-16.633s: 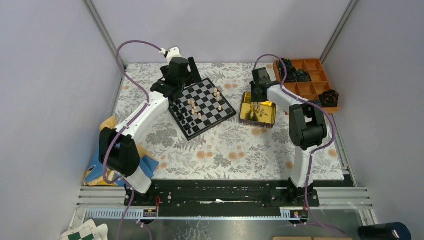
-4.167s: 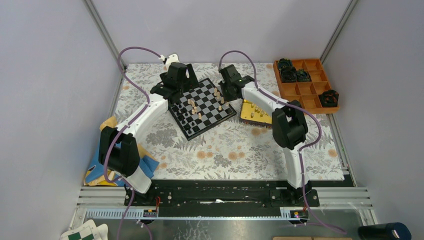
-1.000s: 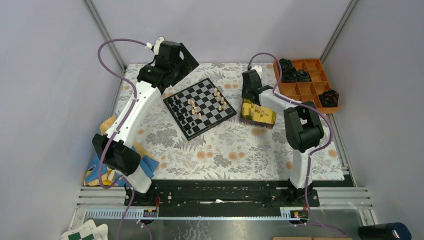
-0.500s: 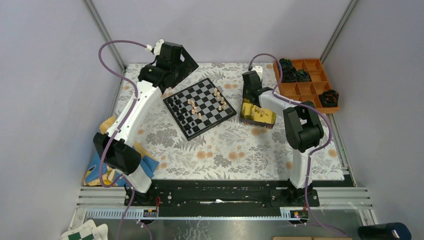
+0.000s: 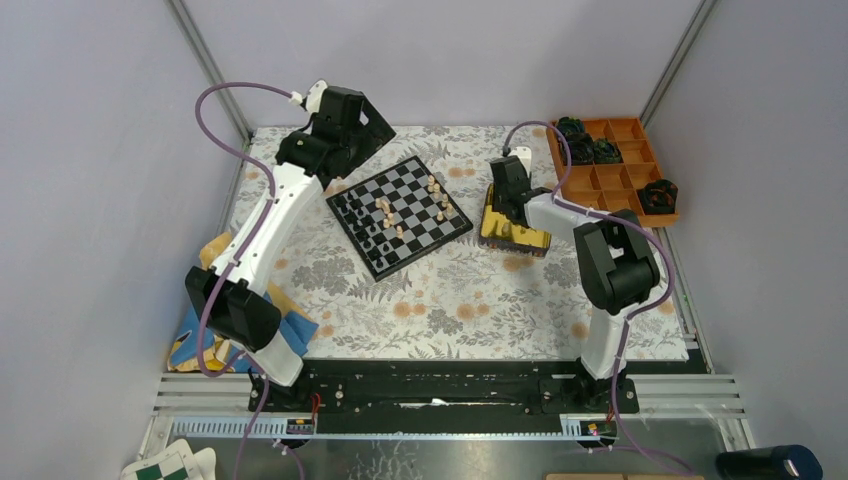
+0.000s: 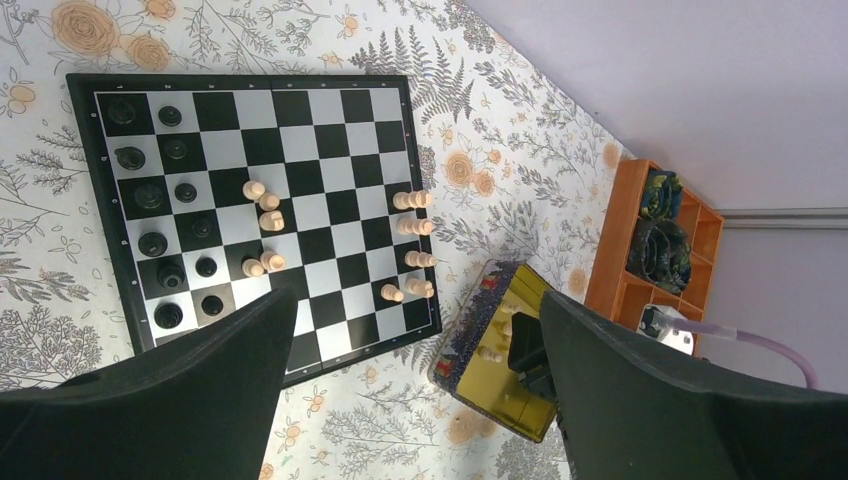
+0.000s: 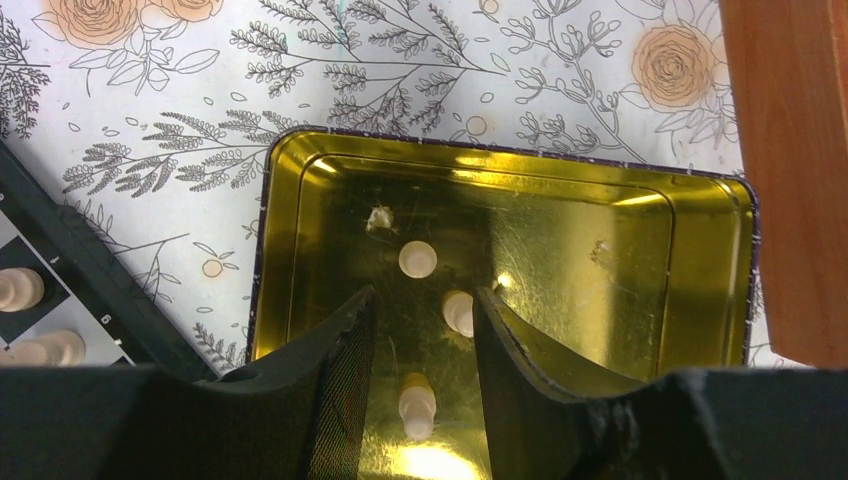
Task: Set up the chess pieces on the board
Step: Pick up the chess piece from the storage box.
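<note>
The board lies at an angle in the middle of the back of the table. Black chess pieces stand on its left squares, and tan chess pieces stand mid-board and along its right side. My left gripper hangs high over the board's back left corner, wide open and holding nothing. My right gripper is down inside the gold tin, open. One tan piece lies between its fingers untouched. Two more tan pieces lie just beyond the fingertips.
An orange compartment tray with bulky black objects sits at the back right, close to the tin. A blue and yellow cloth lies beside the left arm. A green-and-white checkered item lies off the table at the front left.
My right gripper has moved nearer and lower, into the gold tin. The left arm has stayed where it was, raised and open.
</note>
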